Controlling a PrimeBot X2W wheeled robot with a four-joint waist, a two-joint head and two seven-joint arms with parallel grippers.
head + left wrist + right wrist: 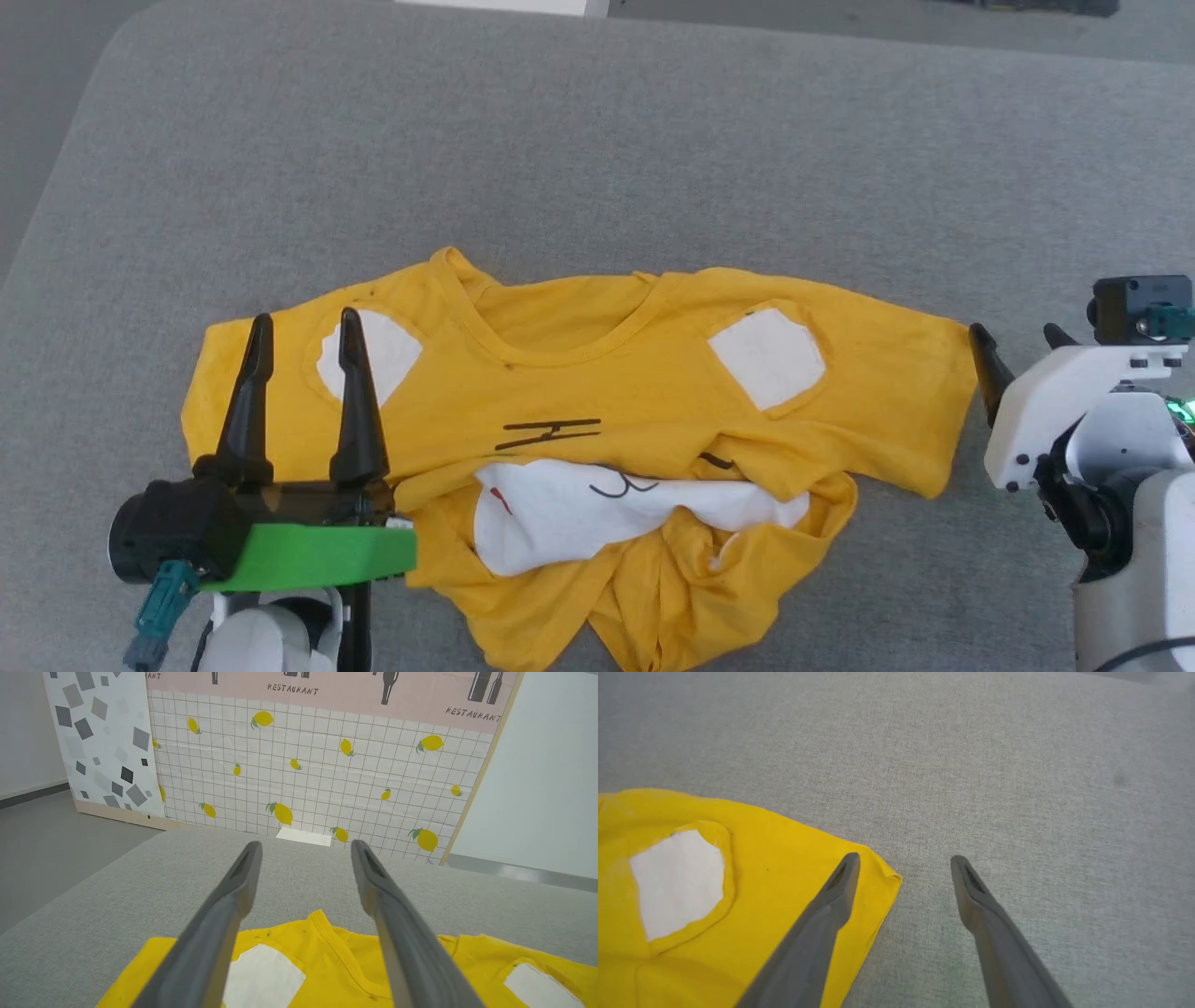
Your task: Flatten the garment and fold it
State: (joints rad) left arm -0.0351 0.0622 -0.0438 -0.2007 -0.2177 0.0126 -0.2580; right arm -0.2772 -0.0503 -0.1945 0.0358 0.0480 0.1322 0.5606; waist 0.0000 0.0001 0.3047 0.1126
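Head view: yellow T-shirt [597, 392] on grey bench [597, 140], lower half bunched; left gripper [305, 317] over 1 sleeve, right gripper [1013, 329] beside the other (fingers spread, empty). Probably best: pinch sleeve edges, pull evenly.

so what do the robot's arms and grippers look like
Both grippers have two long, dark, tapered fingers. The left gripper has a black base, a green block and a teal connector. The right gripper has a white housing and a black box on top.
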